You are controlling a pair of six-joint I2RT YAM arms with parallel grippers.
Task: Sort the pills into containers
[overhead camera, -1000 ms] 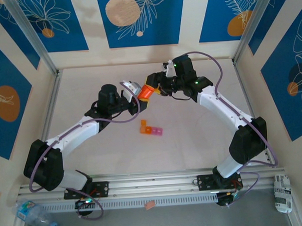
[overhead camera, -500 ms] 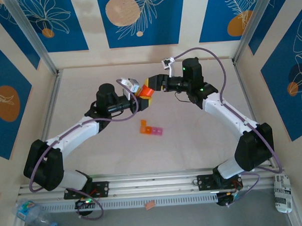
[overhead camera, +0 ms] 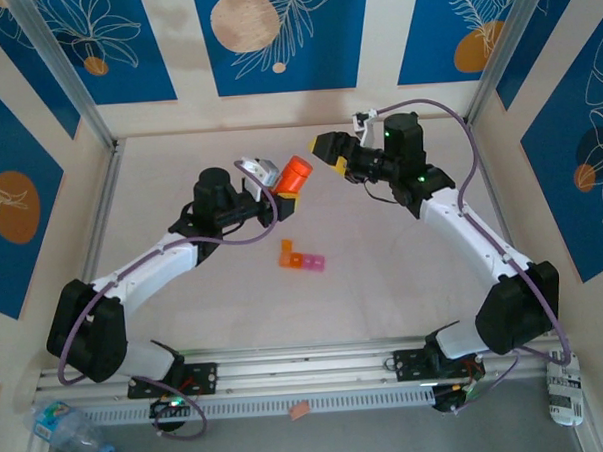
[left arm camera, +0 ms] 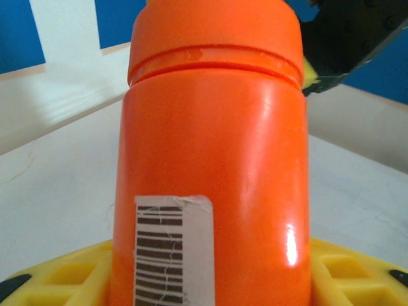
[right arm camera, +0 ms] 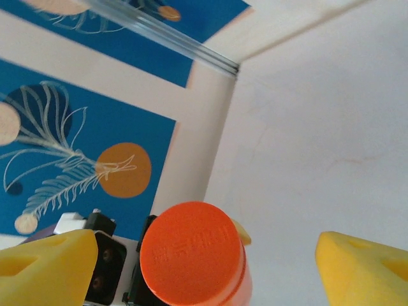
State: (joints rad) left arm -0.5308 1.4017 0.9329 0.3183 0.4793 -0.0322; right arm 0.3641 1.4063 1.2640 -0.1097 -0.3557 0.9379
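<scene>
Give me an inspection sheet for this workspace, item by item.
Surface: pale table, no spills seen.
Job's things: containers mid-table; orange bottle capped; pills nothing seen.
Clutter: water bottle and crumpled white item by the front rail.
Hands: left hand shut on orange bottle; right hand open, apart from it.
Cables: purple cables, looped loosely.
Surroundings: blue leaf-print panels.

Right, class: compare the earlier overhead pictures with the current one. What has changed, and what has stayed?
The right tool opened, let go of the orange bottle and drew back to the right. The left tool still holds the bottle; the containers have not moved.
</scene>
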